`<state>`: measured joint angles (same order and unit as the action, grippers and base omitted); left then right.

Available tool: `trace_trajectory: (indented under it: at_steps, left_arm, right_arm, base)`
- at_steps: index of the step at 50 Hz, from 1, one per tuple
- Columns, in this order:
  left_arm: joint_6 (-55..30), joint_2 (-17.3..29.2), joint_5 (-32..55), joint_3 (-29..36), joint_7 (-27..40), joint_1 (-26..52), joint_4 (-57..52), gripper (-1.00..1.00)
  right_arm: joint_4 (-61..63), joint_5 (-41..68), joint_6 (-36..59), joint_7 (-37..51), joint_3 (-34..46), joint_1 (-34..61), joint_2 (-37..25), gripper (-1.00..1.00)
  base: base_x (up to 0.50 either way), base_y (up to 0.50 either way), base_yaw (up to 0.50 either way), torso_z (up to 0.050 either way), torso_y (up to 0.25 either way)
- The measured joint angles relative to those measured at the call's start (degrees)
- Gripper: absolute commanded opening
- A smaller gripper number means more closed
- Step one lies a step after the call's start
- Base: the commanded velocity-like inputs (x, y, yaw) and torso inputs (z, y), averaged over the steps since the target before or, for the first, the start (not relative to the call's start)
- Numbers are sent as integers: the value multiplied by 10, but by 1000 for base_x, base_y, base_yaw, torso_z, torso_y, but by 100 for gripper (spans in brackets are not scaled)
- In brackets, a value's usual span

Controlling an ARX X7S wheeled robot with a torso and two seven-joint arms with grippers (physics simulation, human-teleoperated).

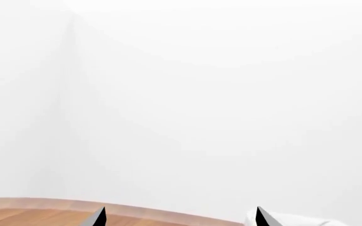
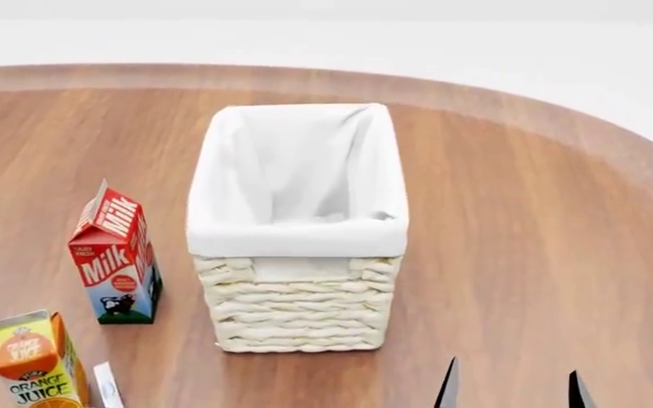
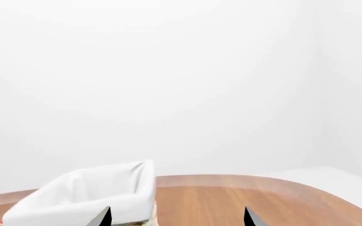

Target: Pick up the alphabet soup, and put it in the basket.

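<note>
While basket [image 2: 298,255] is parked mid-table [image 2: 530,255], right gripper [image 2: 513,391] is seen spread, empty; left gripper [image 1: 177,217] spread too.

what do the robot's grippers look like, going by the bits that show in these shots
Very little shows. The right gripper appears as two slim, pointed black fingertips rising from the bottom edge of the head view, set apart. The left wrist view shows the left gripper the same way: two dark pointed tips, one with a grey face. No cables, markings or arm links are visible.
</note>
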<state>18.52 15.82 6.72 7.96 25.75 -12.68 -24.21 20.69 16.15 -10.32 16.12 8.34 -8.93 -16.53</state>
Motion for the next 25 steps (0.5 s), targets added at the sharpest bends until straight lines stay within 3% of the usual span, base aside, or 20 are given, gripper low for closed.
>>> trace_trajectory:
  at_steps: [25]
  left_arm:
    - [4, 5, 1, 4, 5, 2, 6, 100]
  right_arm:
    - [0, -6, -3, 3, 10, 0, -5, 100]
  base:
    - [138, -31, 0, 0, 0]
